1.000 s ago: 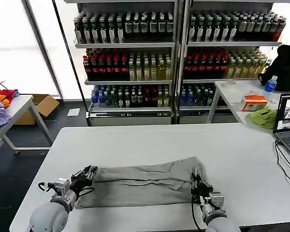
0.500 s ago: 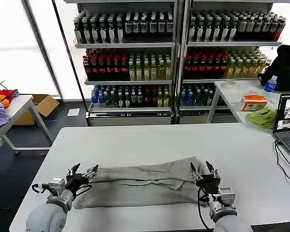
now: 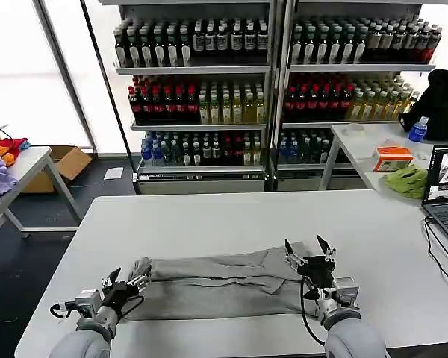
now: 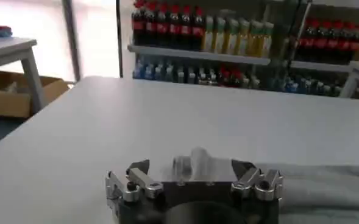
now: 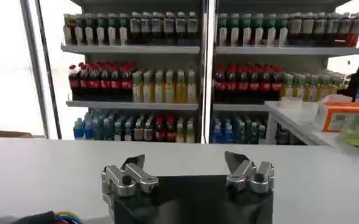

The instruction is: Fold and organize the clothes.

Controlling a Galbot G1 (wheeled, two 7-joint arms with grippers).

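Shirt (image 3: 216, 285) lies folded into a long band on the desk (image 3: 209, 216); left end effector (image 3: 127, 283) and right end effector (image 3: 308, 252) stand wide open at its two ends, the left one probably about to grip the shirt.

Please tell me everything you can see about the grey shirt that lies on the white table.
The grey shirt is soft, cotton-looking fabric, folded into a long band with creases along its length. It lies flat across the near part of the white table. The left tool is open at its left end, the right tool open above its right end; neither grips it. No print or collar shows.
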